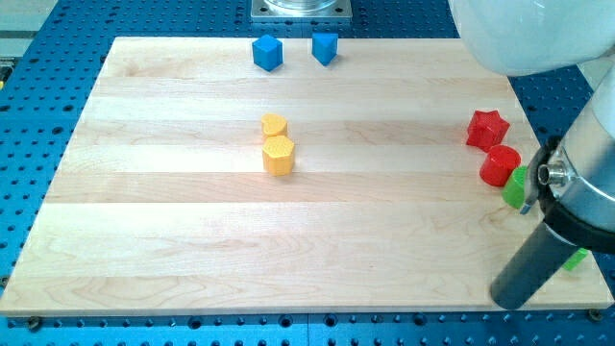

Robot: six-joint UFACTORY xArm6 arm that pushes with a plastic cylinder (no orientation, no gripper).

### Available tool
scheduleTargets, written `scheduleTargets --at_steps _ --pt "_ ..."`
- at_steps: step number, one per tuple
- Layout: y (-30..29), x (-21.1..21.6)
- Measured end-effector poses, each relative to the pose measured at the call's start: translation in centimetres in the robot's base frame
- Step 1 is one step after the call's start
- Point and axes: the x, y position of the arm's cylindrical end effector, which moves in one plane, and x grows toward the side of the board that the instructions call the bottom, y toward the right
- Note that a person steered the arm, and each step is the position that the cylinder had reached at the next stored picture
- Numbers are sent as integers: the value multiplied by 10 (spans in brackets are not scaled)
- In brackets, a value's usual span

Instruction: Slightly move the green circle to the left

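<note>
The pale wooden table (pixel 192 250) carries no readable writing. The arm's dark rod (pixel 531 269) crosses the view's lower right, and its tip can be seen, holding nothing. A green block (pixel 516 187), shape unclear, sits half hidden beside the red circle (pixel 499 164), below the red star (pixel 485 128).

The board (pixel 173 240) held two blue blocks (pixel 267 52), two yellow blocks (pixel 278 154), two red blocks (pixel 486 129) and two green pieces (pixel 517 186).
</note>
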Motion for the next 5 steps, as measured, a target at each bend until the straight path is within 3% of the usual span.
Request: scheduleTargets --at_steps 1,2,3,4,5 --pt "75 -2" --pt "93 -22" --pt "70 -52" --pt "69 -52" --pt "106 -85"
